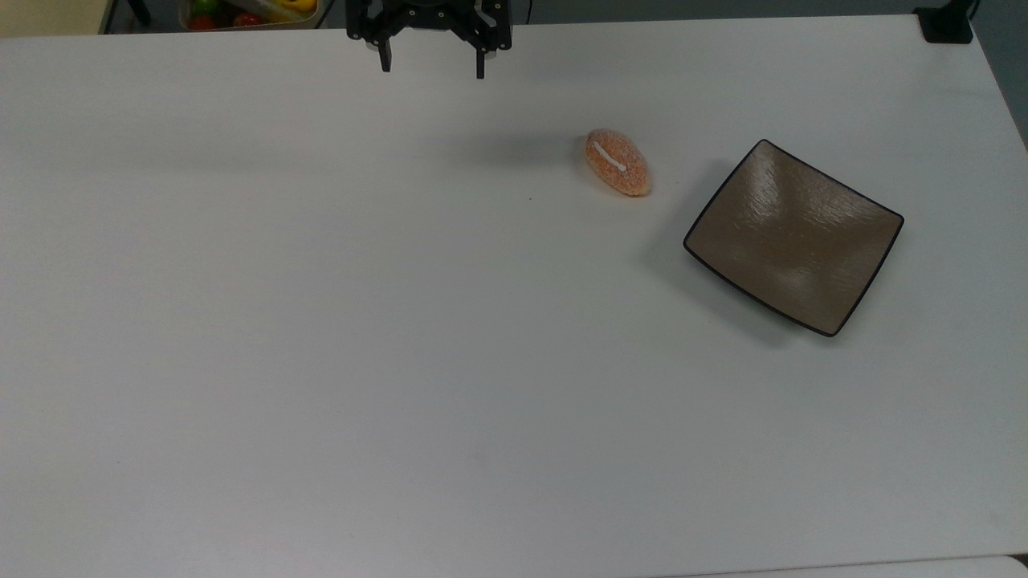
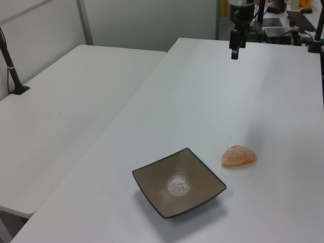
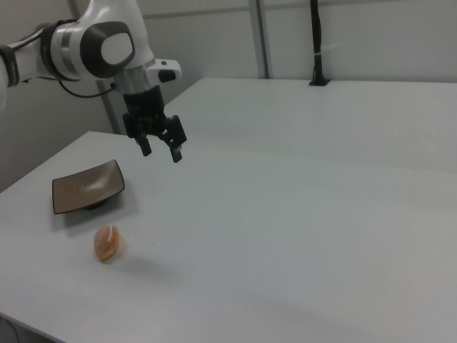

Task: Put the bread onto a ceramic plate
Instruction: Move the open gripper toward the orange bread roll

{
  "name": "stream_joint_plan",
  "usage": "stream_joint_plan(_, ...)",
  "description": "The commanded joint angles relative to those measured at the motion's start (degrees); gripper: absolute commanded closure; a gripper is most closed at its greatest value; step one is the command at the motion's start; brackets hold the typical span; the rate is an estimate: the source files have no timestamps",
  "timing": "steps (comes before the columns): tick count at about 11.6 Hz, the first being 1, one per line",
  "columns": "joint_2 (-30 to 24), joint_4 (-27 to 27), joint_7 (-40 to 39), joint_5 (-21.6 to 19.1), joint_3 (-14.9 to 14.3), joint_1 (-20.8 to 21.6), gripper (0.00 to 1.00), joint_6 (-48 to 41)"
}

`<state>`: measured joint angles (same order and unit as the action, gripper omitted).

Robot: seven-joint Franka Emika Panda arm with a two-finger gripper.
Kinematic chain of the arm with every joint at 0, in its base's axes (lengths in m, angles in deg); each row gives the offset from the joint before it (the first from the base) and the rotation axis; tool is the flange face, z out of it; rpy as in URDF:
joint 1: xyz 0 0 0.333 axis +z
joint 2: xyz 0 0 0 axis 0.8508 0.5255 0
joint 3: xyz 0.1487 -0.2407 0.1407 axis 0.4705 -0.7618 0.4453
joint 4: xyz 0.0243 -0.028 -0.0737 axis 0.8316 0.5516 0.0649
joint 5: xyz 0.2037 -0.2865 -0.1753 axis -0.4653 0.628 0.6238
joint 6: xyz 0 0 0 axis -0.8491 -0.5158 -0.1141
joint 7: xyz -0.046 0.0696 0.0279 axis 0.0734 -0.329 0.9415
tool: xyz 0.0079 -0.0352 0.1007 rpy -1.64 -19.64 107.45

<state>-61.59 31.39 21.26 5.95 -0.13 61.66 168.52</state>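
- The black two-finger gripper (image 1: 434, 68) (image 3: 162, 151) is hanging released, fingers spread apart and gripping nothing, above the white table (image 1: 321, 321) near the top view's upper edge.
- The small oval orange-brown sugar-speckled bread (image 1: 617, 162) (image 2: 239, 156) (image 3: 107, 243) is lying on the table, well apart from the gripper.
- The square brown-grey glossy ceramic plate (image 1: 793, 236) (image 2: 178, 182) (image 3: 88, 186) is sitting near the bread, not touching it, toward the top view's right.

no readable text or labels
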Motion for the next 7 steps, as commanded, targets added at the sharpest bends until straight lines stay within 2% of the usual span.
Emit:
stream_joint_plan(1, 0.2, 2.7, -1.5, -1.4, 0.4, 2.3, 0.0, 3.9)
stream_joint_plan(3, 0.3, 5.2, -1.7, -1.3, 1.3, 5.1, 0.0, 5.1)
stream_joint_plan(7, 1.6, 8.1, -1.6, -1.4, 9.0, 6.1, 0.0, 5.3)
